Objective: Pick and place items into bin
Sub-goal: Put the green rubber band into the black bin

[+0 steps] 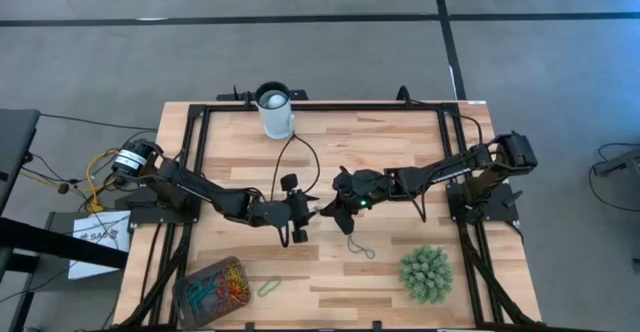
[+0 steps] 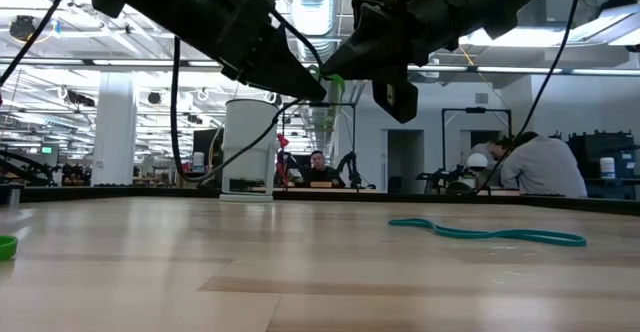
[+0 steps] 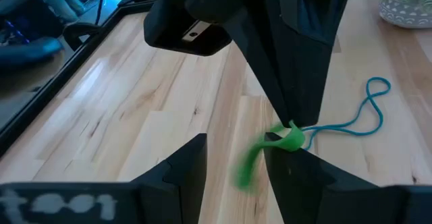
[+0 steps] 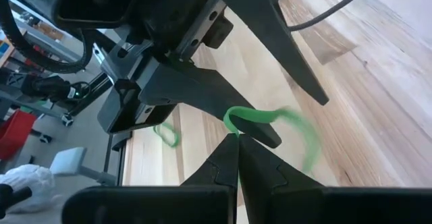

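Observation:
Above the table's middle, my right gripper (image 4: 237, 140) is shut on a green band (image 4: 251, 115), one of the items. My left gripper (image 3: 235, 143) faces it from the left, open, with one fingertip (image 4: 268, 137) at the band's loop. A teal band (image 1: 360, 247) lies flat on the wood near them. Another green band (image 1: 268, 288) lies beside the bin (image 1: 186, 290). The bin sits at the near left and holds several coloured bands. My right gripper pinches the green band at one end of its loop (image 4: 231, 126), between the free ends of its two fingers. The fingers slant down from the table's right. The band hangs clear of the table, its loose part (image 3: 246, 169) drooping below. My left gripper has one fingertip (image 3: 275, 143) right at the band; I cannot tell whether it touches.
A white cup (image 1: 274, 112) stands at the far edge. A spiky green plant ball (image 1: 425, 274) sits at the near right. Black frame rails (image 1: 320, 106) run along the table's sides. Wood with a green band on it lies between the bin and the plant. People sit in the room beyond.

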{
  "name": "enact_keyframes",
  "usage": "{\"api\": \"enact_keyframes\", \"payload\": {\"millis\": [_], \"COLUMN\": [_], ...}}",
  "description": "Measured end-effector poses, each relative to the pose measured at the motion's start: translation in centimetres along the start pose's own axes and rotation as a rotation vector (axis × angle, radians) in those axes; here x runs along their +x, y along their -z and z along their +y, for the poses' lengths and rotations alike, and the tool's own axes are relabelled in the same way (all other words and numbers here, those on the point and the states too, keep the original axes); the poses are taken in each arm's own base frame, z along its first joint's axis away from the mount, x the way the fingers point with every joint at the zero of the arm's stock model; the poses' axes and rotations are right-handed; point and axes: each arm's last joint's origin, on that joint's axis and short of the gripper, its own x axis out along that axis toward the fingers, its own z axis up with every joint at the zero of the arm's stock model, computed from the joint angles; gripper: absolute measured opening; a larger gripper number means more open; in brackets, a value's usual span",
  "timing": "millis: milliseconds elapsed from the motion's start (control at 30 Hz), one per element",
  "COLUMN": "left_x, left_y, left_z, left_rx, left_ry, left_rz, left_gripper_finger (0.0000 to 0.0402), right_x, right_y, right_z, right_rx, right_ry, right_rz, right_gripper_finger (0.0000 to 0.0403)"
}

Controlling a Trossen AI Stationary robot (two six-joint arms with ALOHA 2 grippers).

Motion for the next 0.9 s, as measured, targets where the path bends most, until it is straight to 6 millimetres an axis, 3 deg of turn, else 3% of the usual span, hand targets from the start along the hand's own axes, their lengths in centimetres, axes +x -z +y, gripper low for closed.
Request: {"api": "enact_keyframes", "payload": {"millis": [500, 800, 900], "left_x": [-0.3, -0.9, -1.1], "left_y": [-0.6, -0.5, -0.4], "left_z": [-0.2, -1.4, -1.5], "left_rx": [0.060, 0.147, 0.158], "left_ry": [-0.083, -0.050, -0.049], "left_rz": [-0.063, -0.066, -0.057], "left_gripper_finger": [0.0133, 0.0015, 0.0007], "right_x": [0.0, 0.0, 0.0], "right_y": [0.0, -0.1, -0.1], "right_z": [0.0, -0.1, -0.1], "right_rx": [-0.006, -0.022, -0.022], "right_ry": [0.001, 0.036, 0.038], "right_rz": [-0.003, -0.034, -0.033], "right_gripper_finger": [0.0001, 0.0014, 0.0029]}}
